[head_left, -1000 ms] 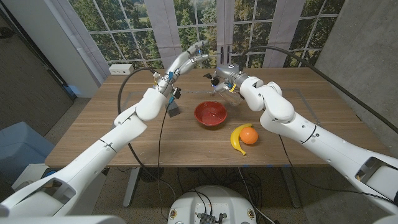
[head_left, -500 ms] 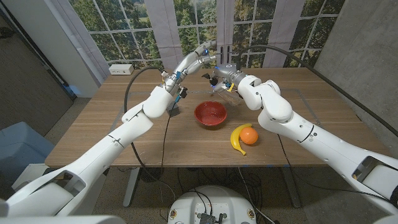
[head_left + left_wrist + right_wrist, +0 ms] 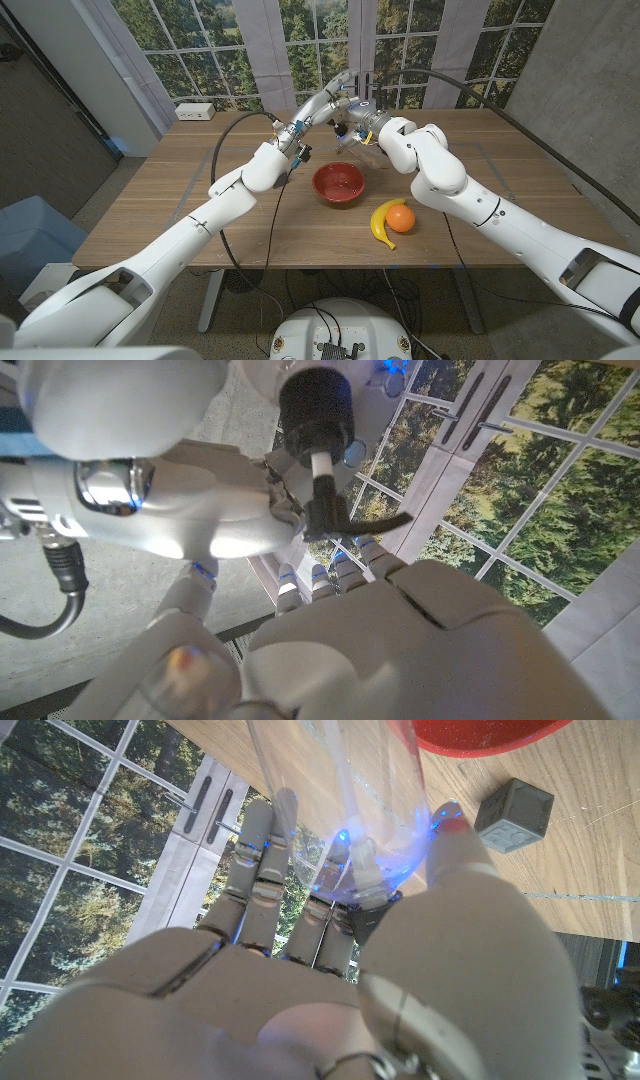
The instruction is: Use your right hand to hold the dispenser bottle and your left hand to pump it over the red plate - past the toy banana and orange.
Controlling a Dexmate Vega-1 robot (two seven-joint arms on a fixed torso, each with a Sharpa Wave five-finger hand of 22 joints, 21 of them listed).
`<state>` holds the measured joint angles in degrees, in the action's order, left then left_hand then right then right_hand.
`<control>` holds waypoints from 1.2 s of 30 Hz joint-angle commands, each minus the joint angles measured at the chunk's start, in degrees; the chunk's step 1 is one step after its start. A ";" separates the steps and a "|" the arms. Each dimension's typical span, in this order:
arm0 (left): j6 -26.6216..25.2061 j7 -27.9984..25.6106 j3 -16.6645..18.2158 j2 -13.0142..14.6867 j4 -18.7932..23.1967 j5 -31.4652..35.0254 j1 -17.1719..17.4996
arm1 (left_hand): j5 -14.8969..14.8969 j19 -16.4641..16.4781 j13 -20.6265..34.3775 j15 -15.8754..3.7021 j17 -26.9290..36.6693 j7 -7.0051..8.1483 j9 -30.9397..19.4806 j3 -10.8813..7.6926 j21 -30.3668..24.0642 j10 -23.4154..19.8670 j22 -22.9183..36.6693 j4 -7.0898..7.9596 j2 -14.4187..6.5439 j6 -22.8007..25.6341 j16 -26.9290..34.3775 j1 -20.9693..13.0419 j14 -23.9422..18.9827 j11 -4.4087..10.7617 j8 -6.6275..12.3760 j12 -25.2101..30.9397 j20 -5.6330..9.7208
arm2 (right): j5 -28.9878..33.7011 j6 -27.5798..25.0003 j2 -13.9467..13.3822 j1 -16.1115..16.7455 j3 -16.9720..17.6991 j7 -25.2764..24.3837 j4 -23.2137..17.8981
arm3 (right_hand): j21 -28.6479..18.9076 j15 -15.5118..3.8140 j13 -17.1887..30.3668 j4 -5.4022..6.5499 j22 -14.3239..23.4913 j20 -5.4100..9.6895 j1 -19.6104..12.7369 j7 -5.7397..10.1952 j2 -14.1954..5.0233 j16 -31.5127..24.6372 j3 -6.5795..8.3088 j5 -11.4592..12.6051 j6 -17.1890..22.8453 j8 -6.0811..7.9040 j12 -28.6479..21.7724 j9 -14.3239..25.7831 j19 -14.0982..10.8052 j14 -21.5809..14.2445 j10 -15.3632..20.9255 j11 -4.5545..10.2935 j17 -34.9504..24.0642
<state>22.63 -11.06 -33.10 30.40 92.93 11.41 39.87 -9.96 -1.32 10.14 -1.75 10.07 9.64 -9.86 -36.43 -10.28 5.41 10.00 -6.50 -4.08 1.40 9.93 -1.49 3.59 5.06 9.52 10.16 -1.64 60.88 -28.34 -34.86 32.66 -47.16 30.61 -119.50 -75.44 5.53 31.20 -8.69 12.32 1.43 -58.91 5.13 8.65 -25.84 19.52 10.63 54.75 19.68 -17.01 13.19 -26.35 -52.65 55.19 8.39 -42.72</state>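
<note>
R hand (image 3: pixel 330 990) wraps clear plastic dispenser bottle (image 3: pixel 340 810); L hand (image 3: pixel 400 630) fingers apart just above its black pump nozzle (image 3: pixel 335 510), holding nothing.

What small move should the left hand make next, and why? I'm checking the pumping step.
Probably press down on the pump head. The right hand already grips the clear dispenser bottle beside the red plate, and the left hand has its fingers at the black nozzle.

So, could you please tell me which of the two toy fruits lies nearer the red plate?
The toy banana: its upper tip reaches toward the red plate, while the orange sits on its far side.
</note>
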 commanded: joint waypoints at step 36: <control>0.41 -0.26 -0.23 -0.86 -0.20 -0.10 -0.42 | -2.59 -7.36 0.04 -0.28 0.44 1.90 -0.05 9.27 -0.60 7.16 0.44 13.71 0.69 -5.34 0.45 2.26 7.23 -0.15 0.79 0.56 -0.37 | 1.94 1.60 1.42 0.78 2.23 -0.68 3.59 | -1.90 -18.76 0.61 0.04 -0.83 10.19 -17.01 -0.08 -16.41 0.57 -0.44 0.27 0.91 -0.40 0.48 0.18 2.41 -13.94 1.04 0.19 -10.00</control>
<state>22.73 -7.99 -35.36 28.69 90.62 9.61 38.39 -12.27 -8.89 10.15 -1.74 10.39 11.57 -9.87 -27.04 -10.66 9.64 10.28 6.88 -3.17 -4.00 9.93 1.49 9.73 5.20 9.97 10.20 -2.04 64.46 -26.10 -33.38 33.51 -45.29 30.21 -117.13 -76.73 -12.94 31.75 -8.53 11.44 2.67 -75.61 4.97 -8.06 -25.42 19.38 10.57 55.21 19.47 -16.79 13.18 -24.15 -66.54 55.75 8.97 -52.49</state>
